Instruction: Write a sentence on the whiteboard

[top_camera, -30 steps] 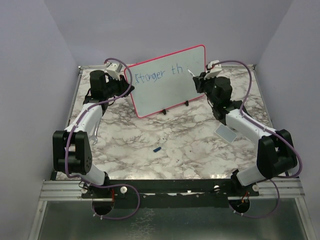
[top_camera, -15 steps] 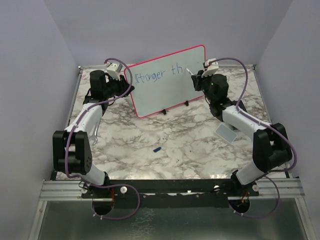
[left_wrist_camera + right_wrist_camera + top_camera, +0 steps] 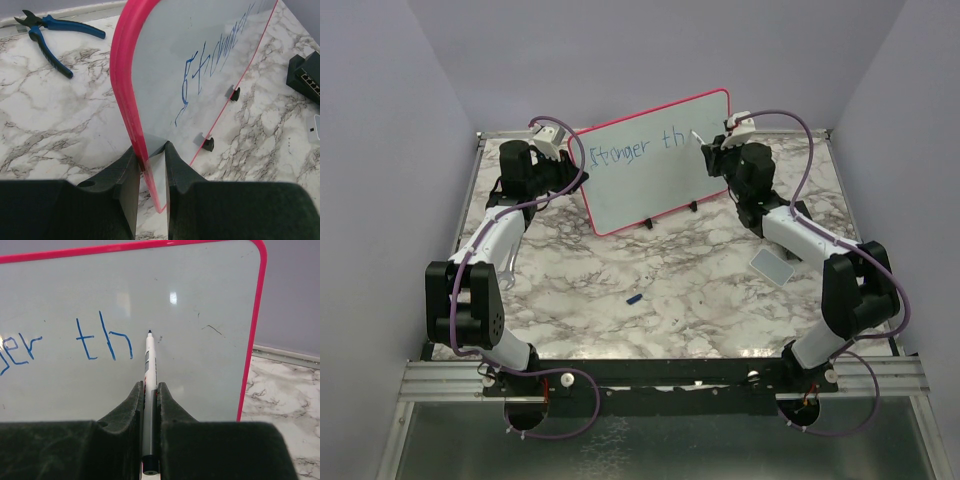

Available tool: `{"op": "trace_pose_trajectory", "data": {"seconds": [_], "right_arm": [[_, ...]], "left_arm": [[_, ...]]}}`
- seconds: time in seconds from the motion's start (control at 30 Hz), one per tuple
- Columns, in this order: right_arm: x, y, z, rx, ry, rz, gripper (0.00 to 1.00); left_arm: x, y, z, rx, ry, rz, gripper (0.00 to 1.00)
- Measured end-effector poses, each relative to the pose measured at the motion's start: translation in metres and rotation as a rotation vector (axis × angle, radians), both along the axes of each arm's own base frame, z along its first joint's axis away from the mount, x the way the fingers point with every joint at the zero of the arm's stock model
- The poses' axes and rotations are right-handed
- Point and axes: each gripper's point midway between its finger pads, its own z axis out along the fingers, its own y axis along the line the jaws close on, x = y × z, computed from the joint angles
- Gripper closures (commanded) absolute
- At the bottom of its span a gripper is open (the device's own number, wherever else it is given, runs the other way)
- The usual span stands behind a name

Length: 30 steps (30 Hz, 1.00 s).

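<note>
- While my left gripper (image 3: 150, 161) pinches the whiteboard (image 3: 165, 75) by its edge, at the back of the table (image 3: 670, 290), I'd hold it rigid.
- Right gripper (image 3: 150, 405) clamps the marker (image 3: 149, 357), tip just right of "th" in the sentence (image 3: 106, 337): light pressure, match letter height.

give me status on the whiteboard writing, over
Left gripper shut on whiteboard edge. Right gripper shut on marker, tip just right of "th". Sentence stops at "th", unfinished. Nothing blocking the tip.

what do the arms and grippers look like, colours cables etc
The left arm and right arm share one look: white links, bulky black joint housings, a thin purple cable looped along each. The left gripper and right gripper have matt black, wedge-shaped fingers.
</note>
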Motion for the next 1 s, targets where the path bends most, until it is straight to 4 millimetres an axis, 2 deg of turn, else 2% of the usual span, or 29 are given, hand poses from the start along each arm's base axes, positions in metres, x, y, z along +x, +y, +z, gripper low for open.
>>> {"op": "trace_pose_trajectory", "data": {"seconds": [1.0], "right_arm": [[-0.002,0.005,-0.010,-0.047,0.020,0.043,0.99]], "left_arm": [[0.000,0.000,0.000,0.004,0.003,-0.001,0.94]]}}
